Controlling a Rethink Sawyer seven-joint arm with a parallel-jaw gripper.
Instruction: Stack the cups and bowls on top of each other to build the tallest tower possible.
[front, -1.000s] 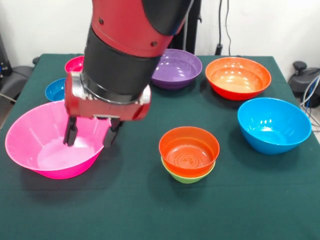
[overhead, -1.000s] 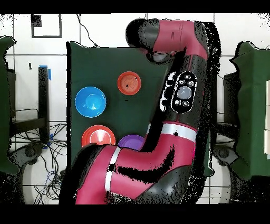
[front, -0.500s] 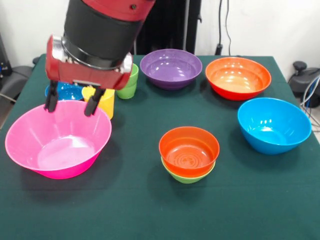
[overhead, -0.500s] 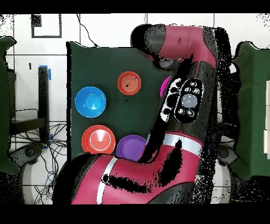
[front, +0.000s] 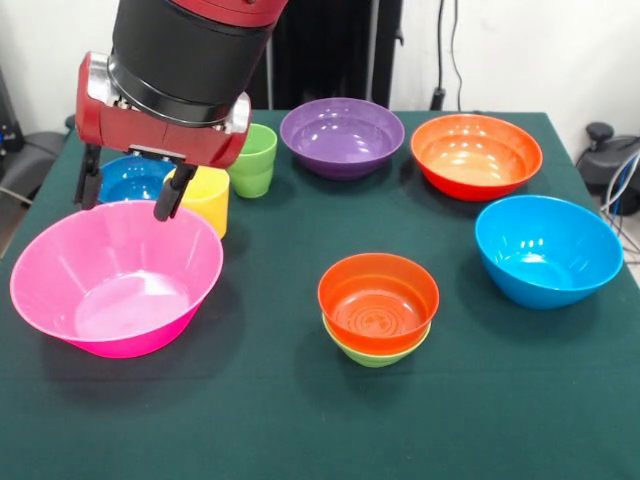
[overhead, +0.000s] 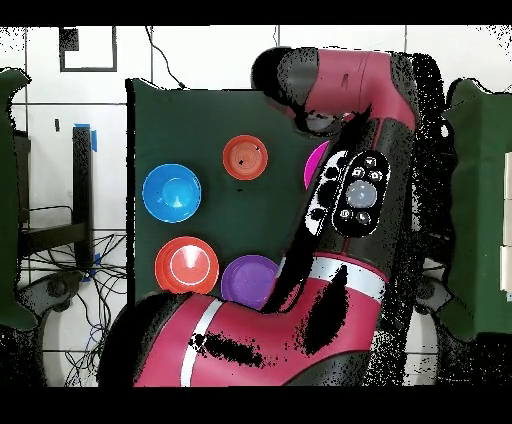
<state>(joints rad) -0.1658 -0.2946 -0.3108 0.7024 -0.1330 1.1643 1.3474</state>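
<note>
From the front, the jaws (front: 127, 190) are spread wide and empty above the pink bowl's (front: 112, 275) far rim. Mid-surface, the orange-red bowl (front: 378, 297) is nested in a green one, starting the tower. From overhead, the arm (overhead: 340, 200) hides the pink bowl.

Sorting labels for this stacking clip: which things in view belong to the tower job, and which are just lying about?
Job: gripper, open; large pink bowl; purple bowl; large orange bowl; light blue bowl; small orange-red bowl nested in small green bowl; dark blue bowl; yellow cup; green cup.

Lying about: cables behind the table.
</note>
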